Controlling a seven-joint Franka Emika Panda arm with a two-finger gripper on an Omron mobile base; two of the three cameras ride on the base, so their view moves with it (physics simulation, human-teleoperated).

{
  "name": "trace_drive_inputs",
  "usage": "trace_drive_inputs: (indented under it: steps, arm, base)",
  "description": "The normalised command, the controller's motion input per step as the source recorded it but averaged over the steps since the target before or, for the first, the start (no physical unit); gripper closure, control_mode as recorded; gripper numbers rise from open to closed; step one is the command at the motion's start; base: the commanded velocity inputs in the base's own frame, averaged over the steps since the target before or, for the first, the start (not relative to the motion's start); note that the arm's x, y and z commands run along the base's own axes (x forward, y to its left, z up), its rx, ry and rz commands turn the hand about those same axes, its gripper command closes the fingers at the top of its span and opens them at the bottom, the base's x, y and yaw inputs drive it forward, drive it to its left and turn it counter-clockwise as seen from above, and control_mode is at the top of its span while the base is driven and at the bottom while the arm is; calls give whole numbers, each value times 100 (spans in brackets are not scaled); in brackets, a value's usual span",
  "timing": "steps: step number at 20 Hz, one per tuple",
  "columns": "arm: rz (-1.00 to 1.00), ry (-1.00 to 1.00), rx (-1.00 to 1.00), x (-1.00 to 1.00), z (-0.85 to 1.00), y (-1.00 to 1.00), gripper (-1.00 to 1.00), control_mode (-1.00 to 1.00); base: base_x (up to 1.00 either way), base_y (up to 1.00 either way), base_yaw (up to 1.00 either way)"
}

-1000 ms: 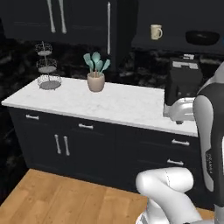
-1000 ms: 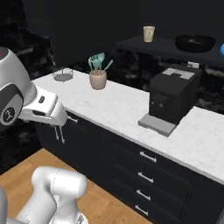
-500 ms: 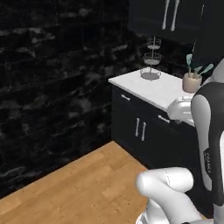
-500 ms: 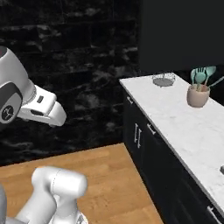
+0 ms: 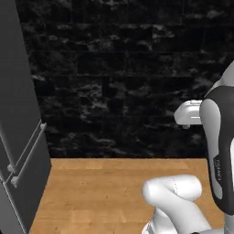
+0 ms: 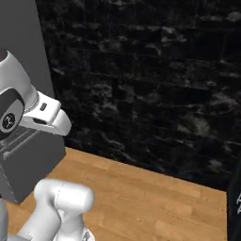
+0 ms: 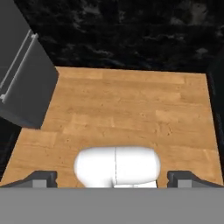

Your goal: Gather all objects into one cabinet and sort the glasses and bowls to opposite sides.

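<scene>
With the jaws spread as wide as they go, holds nothing and touches nothing: gripper (image 7: 112, 178) empty, dark finger tips (image 7: 40, 178) set far apart at 7 and 5 o'clock of the hand view, the arm's own white rounded link between them and bare wooden floor (image 7: 131, 113) beyond.

Outward from the tool: white arm (image 5: 189, 113) tucked close to the body, at 3 o'clock in the left base view and at 9 o'clock in the right base view. Beyond it, plank floor running to a black marbled wall (image 5: 119, 77). At 9 o'clock in the left base view, a tall grey appliance (image 5: 18, 137) with a long bar handle (image 5: 26, 153), standing on the floor; same unit at 10 o'clock in the hand view.

Location of the task items: mugs, bowl and wall cabinet cannot be placed from these views; judged to lie off to one side of the present heading.

Step in hand, as a judgement: transit or search phase, base facing a blank wall, no pick begun, no sorting visible.

Next move calls for: turning or driving the base until the cabinet and the loose items come into sight, then stopping within reach. Keep jaws wide for the first pick. Keep clear of the grey appliance while turning.
</scene>
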Motion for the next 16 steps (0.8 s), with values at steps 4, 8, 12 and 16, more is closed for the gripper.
trace_drive_inputs:
  steps: [4,8,12,16]
  arm:
    - [0,0,0,0,0,0,-100,100]
    - [0,0,0,0,0,0,-100,100]
    - [0,0,0,0,0,0,-100,100]
    - [0,0,0,0,0,0,-100,100]
  base:
    - [-18,0,100]
    - [-14,0,100]
    - [-11,0,100]
    - [-13,0,100]
